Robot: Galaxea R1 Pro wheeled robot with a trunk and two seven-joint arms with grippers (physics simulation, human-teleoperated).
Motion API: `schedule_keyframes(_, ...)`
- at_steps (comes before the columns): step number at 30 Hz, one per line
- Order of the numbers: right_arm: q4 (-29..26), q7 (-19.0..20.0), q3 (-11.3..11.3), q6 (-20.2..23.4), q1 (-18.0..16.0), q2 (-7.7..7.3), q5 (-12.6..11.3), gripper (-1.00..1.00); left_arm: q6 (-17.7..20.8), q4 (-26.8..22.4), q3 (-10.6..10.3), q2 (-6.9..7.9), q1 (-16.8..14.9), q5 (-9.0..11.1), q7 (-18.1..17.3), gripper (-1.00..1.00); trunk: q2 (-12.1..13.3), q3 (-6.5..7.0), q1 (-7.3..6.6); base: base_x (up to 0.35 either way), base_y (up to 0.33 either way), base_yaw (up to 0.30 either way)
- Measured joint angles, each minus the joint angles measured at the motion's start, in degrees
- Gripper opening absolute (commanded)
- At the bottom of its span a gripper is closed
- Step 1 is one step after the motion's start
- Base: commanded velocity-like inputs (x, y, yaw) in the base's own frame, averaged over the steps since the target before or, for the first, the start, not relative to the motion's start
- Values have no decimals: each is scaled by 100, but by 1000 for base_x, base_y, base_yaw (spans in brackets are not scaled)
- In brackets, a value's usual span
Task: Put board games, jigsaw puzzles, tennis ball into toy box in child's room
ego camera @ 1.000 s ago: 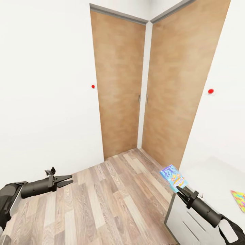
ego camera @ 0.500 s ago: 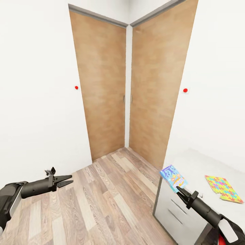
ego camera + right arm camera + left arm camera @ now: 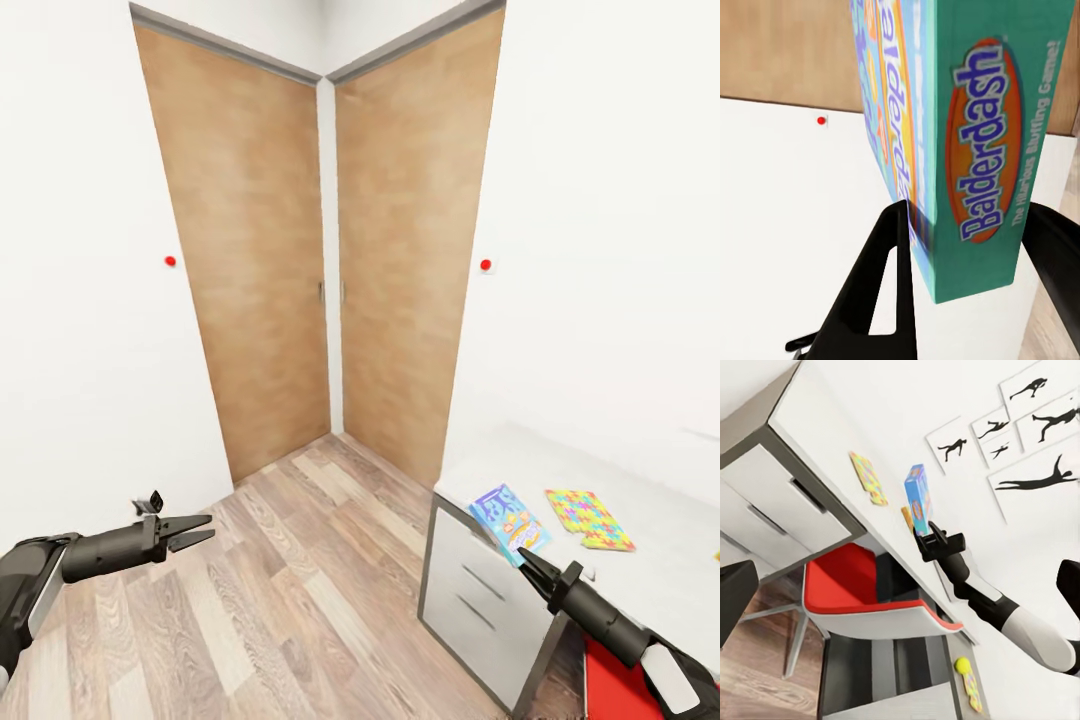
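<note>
My right gripper point(image 3: 523, 553) is shut on a light blue board game point(image 3: 509, 517), held upright over the near corner of the white table point(image 3: 650, 570). In the right wrist view the box point(image 3: 967, 142) reads "Balderdash" and sits clamped between both fingers point(image 3: 889, 292). One jigsaw puzzle point(image 3: 588, 518) lies flat on the table just beyond the box. In the left wrist view a tennis ball point(image 3: 961, 664) and a second jigsaw puzzle point(image 3: 973, 694) lie further along the table. My left gripper point(image 3: 211, 527) hangs open over the wooden floor, holding nothing. Neither the toy box nor the bed is in view.
Two closed wooden doors point(image 3: 260, 280) meet in the room's corner ahead. The table's three-drawer unit point(image 3: 470, 595) faces me, with a red chair point(image 3: 615, 690) tucked under the table beside it. Bare wooden floor point(image 3: 300, 580) lies between me and the doors.
The whole view has swung to the right, so the doors slid left and more of the table and the puzzle came into sight. Both arms keep their pose; the box stays gripped.
</note>
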Motion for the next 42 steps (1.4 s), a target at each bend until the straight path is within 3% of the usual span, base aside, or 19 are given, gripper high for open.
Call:
schedule_keyframes(10, -188, -5, 30, -35, -4, 11, -7, -100, -10, -2, 9, 1, 2, 1, 0, 100, -1, 2, 0, 0, 0, -48)
schedule_keyframes(15, -847, -186, 217, 49, -4, 11, 12, -100, -22, -2, 26, 18, 2, 1, 0, 100, -1, 2, 0, 0, 0, -4)
schedule_keyframes(17, -1296, -571, 397, 236, -45, 0, 57, -100, -25, -2, 22, 19, 2, 1, 0, 100, -1, 2, 0, 0, 0, -1)
schedule_keyframes(21, -2138, -1445, 488, 836, -255, 5, 59, -100, -26, -2, 14, 19, 2, -5, 0, 100, 0, 2, 0, 0, 0, 0)
schedule_keyframes(22, -2479, -1875, 504, 1042, -425, 14, 162, -100, -26, -1, 12, 18, 2, -5, 0, 100, 1, 2, 1, 0, 0, 0)
schedule_keyframes(23, -2644, -2119, 510, 1228, -541, 17, -80, -100, -27, -1, 11, 18, 2, -5, 0, 100, -1, 3, 0, 0, 0, 0)
schedule_keyframes(24, -2846, -2579, 519, 1290, -747, 17, 128, -100, -26, -2, 13, 22, 2, -6, 0, 100, 0, 3, 0, 0, 0, 0)
schedule_keyframes(25, -2932, -2816, 525, 1399, -875, 18, -51, -100, -26, -2, 14, 23, 2, -7, 0, 100, 0, 3, 0, 0, 0, 0)
schedule_keyframes(26, -3031, -3222, 531, 1449, -1095, 17, 60, -100, -26, -2, 18, 25, 2, -7, 0, 100, 0, 3, 0, 0, 0, 0)
schedule_keyframes(27, -3078, -3552, 543, 1507, -1316, 17, -15, -100, -26, -2, 21, 29, 2, -8, 0, 100, 1, 3, 1, 0, 0, 0)
schedule_keyframes(28, -3085, -3678, 551, 1520, -1413, 20, -117, -100, -27, -2, 22, 30, 2, -8, 0, 100, -1, 2, 0, 0, 0, 0)
schedule_keyframes(32, -2969, -4000, 556, 1518, -1664, 20, -60, -100, -28, -2, 27, 34, 2, -8, 0, 100, 0, 2, 0, 0, 0, 0)
schedule_keyframes(42, -2896, -4143, 553, 1519, -1732, 10, -71, -100, -35, -1, 42, 42, 1, 23, 0, 100, 0, 1, 0, 0, 0, -39)
